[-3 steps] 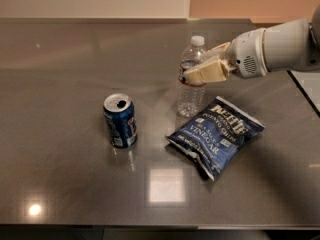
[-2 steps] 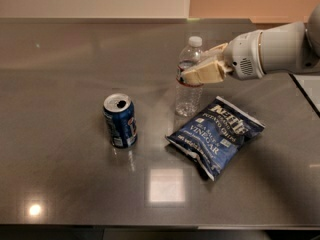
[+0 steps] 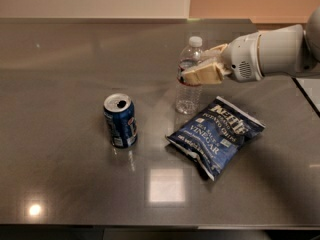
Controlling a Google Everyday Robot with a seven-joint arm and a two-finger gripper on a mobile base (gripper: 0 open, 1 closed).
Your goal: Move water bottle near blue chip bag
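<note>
Hand [image 3: 197,71] opening around the water bottle [image 3: 188,96] at its label band
The bottle is upright, base at or just above the tabletop [image 3: 75,59], just beside the blue chip bag [image 3: 216,134]; a blue soda can [image 3: 120,120] stands apart, left

The glossy grey desk [image 3: 60,59] carries a blue soda can [image 3: 120,120] upright left of centre. Toward the right edge stands the water bottle [image 3: 188,91], the gripper opening around its label. The blue chip bag [image 3: 215,135] lies flat just beside it, nearer the front edge.
</note>
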